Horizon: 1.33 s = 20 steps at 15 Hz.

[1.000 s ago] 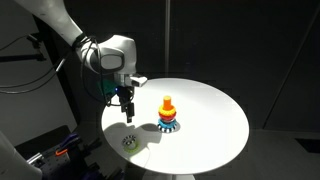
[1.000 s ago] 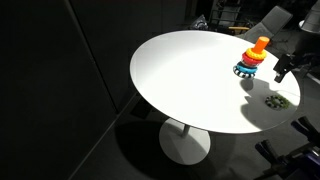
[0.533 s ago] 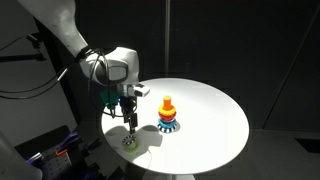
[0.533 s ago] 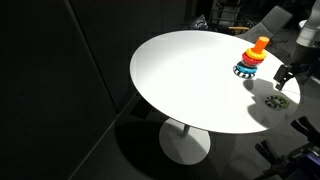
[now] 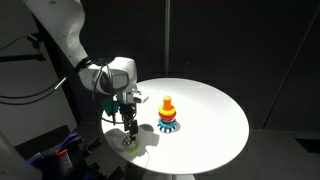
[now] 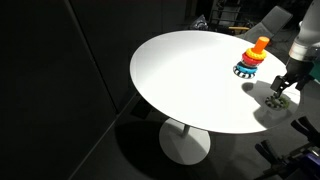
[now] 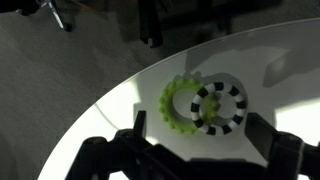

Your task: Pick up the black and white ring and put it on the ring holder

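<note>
The black and white ring (image 7: 218,103) lies flat on the white table, overlapping a yellow-green toothed ring (image 7: 178,104) on its left. My gripper (image 7: 198,140) hangs just above them, open, one finger on each side and nothing between. In both exterior views the gripper (image 5: 130,131) (image 6: 279,92) is low over the rings (image 5: 129,142) (image 6: 277,101) near the table's edge. The ring holder (image 5: 168,114) (image 6: 251,58), a coloured cone with a blue base, stands upright a short way from the gripper.
The round white table (image 5: 205,110) (image 6: 190,75) stands on a pedestal against a dark room. Its edge (image 7: 120,90) runs close beside the rings. Cables and equipment (image 5: 50,150) sit below the table by the arm's base.
My gripper has moved down and toward the table's edge, from beside the ring holder to just above the two rings. The rings and holder have not moved.
</note>
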Each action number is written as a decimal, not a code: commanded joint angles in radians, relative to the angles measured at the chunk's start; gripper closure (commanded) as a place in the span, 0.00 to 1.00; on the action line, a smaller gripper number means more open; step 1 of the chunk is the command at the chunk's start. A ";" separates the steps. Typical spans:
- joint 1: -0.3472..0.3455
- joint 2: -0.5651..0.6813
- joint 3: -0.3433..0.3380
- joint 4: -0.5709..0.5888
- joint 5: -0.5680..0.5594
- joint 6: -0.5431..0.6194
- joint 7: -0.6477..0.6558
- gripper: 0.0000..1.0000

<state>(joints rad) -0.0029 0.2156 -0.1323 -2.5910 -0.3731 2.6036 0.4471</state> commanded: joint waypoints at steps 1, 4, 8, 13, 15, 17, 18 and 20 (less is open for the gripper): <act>0.052 0.028 -0.038 0.002 -0.069 0.031 0.077 0.00; 0.085 0.048 -0.059 0.003 -0.104 0.045 0.116 0.00; 0.117 0.071 -0.078 0.003 -0.127 0.066 0.141 0.00; 0.145 0.093 -0.096 0.001 -0.130 0.093 0.146 0.00; 0.155 0.101 -0.105 0.000 -0.129 0.106 0.146 0.00; 0.168 0.109 -0.117 0.001 -0.129 0.117 0.147 0.00; 0.172 0.113 -0.121 0.001 -0.128 0.122 0.145 0.00; 0.181 0.121 -0.130 0.001 -0.124 0.133 0.142 0.00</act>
<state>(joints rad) 0.1545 0.3247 -0.2347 -2.5907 -0.4755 2.7106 0.5626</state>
